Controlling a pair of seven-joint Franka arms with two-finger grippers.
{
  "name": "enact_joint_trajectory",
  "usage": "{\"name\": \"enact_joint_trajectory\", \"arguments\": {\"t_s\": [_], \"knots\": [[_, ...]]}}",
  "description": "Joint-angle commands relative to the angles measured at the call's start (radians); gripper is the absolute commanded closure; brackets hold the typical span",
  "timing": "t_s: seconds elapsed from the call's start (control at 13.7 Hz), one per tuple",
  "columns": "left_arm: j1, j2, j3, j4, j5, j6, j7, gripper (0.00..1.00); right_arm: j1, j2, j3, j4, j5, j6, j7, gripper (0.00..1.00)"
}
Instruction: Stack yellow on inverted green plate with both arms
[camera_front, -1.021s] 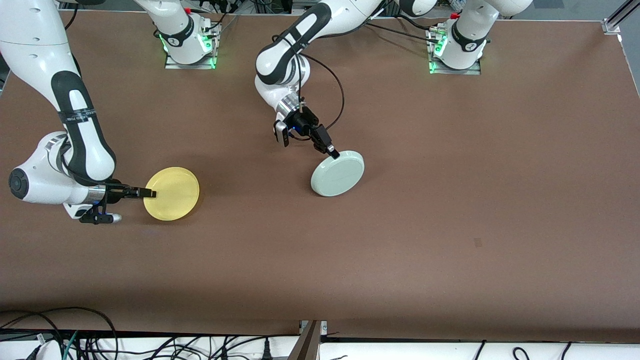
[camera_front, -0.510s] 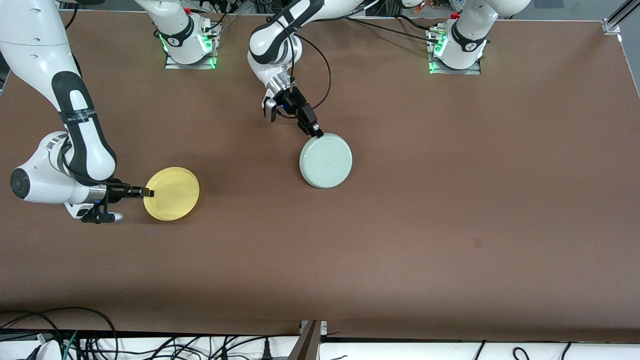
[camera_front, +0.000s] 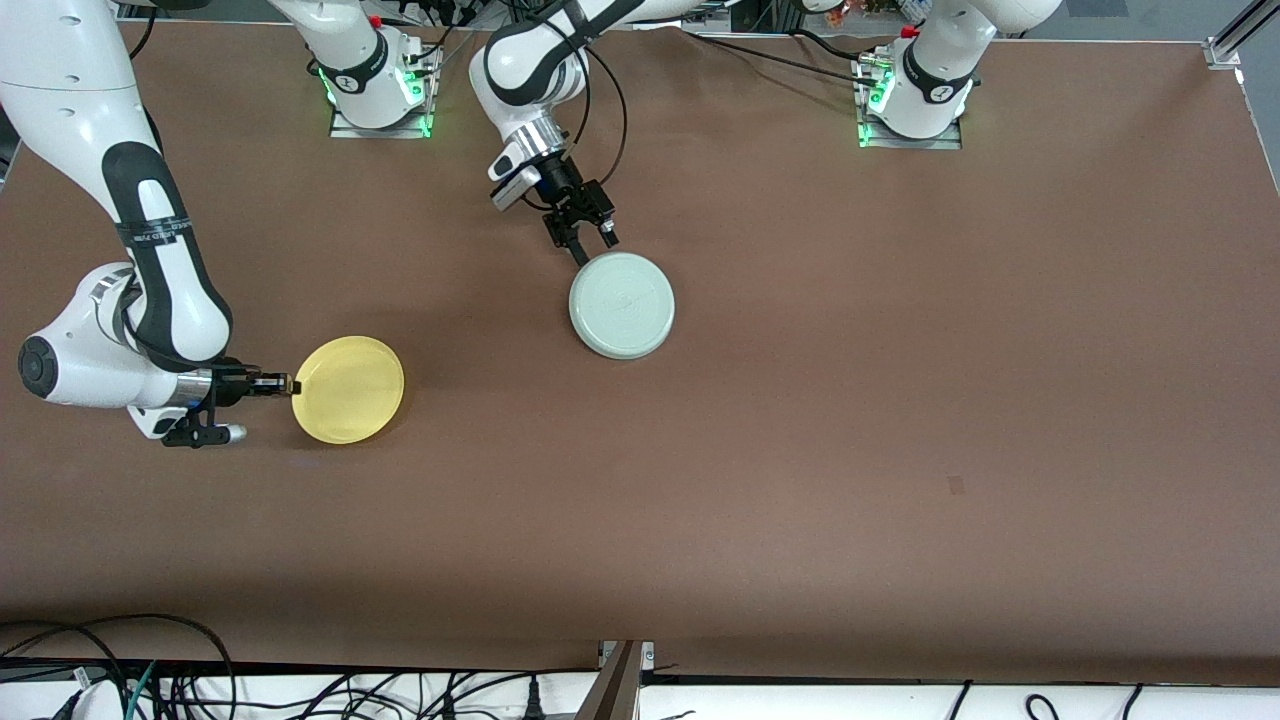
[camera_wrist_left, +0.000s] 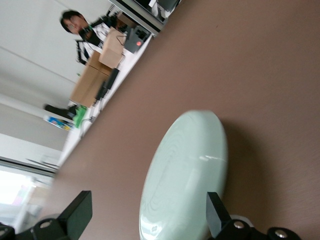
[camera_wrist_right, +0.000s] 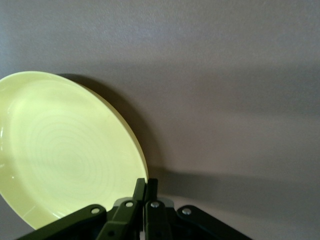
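Right gripper (camera_front: 291, 384) apparently pinches yellow plate (camera_front: 349, 390); left gripper (camera_front: 593, 240) spread beside green plate (camera_front: 622, 304).

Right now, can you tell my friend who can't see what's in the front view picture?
Two white robot arms work at a brown table. The right gripper pinches the rim of the yellow plate. The left gripper is open at the edge of the upside-down green plate.

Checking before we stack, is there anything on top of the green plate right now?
Nothing lies on the green plate; its ringed underside faces up, bare. The open left pincer is at its rim. Whatever is underneath is hidden.
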Motion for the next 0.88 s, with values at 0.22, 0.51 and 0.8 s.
{"name": "enact_joint_trajectory", "arguments": {"t_s": [0.22,0.51,0.8], "knots": [[0.076,-0.043,-0.013,0.018,-0.125,0.293,-0.246,0.0,-0.006,-0.049,0.011,0.134,0.018,-0.237,-0.024,1.0],[0.26,-0.14,-0.024,0.018,-0.383,0.506,-0.231,0.0,0.003,-0.102,0.069,0.145,0.027,-0.344,-0.009,1.0],[0.412,-0.232,-0.093,0.021,-0.644,0.54,-0.217,0.0,0.034,-0.136,0.108,0.089,0.034,-0.312,0.054,1.0]]}}
